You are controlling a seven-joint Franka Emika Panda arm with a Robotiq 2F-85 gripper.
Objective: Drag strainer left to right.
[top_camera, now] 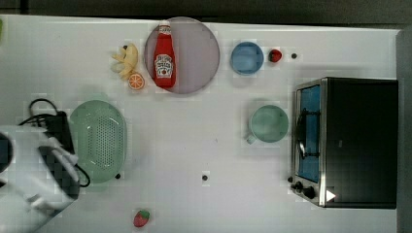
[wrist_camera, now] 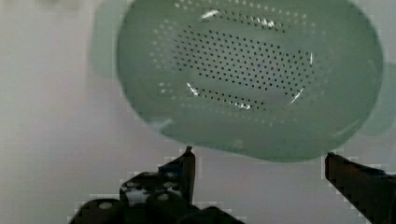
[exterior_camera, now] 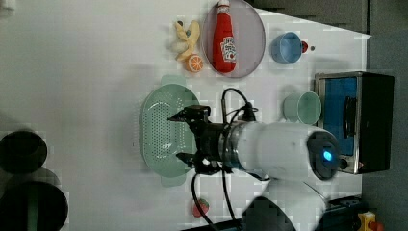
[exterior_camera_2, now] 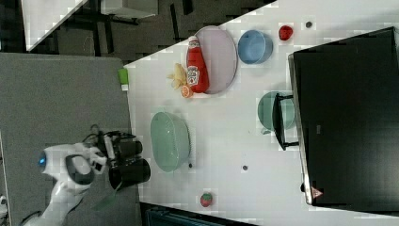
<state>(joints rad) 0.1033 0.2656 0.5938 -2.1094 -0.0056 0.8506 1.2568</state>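
The strainer is a pale mint-green oval colander with a dotted basin, resting on the white table at the top view's left. The same strainer appears in the left view, the right view and the wrist view. My gripper hovers over the strainer's long rim on the arm's side, open, with nothing between its fingers. In the wrist view the gripper has its two dark fingertips standing wide apart, just short of the strainer's near rim.
A mint-green mug stands in front of a toaster oven at the top view's right. Along the back are a blue bowl, a plate with a ketchup bottle, a banana and an orange slice. A strawberry lies near the front edge.
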